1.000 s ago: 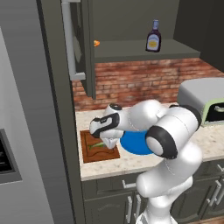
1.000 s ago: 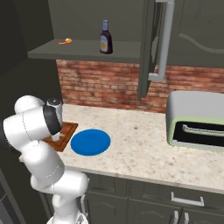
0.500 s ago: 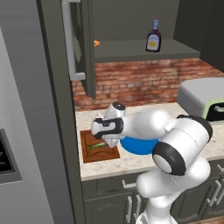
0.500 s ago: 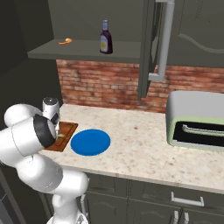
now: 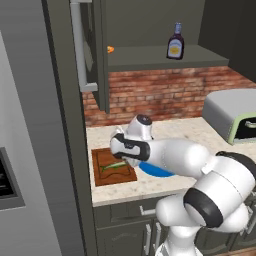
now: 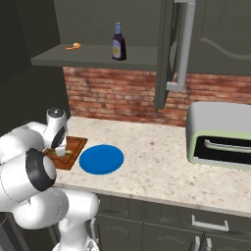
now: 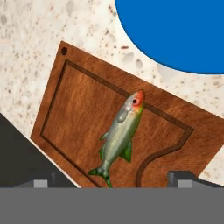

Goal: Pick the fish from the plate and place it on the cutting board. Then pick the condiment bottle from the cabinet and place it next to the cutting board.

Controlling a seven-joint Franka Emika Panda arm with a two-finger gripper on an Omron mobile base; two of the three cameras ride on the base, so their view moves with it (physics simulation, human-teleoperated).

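claw [image 7: 113, 181] spread, empty | fish [image 7: 119, 135] on cutting board [image 7: 78, 118] | speckled counter [image 6: 162, 166] | brick wall [image 6: 122, 93]

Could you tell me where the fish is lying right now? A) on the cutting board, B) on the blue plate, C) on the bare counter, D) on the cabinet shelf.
A: in the hand view the fish lies flat on the cutting board, inside its groove, while the plate beside it is bare.
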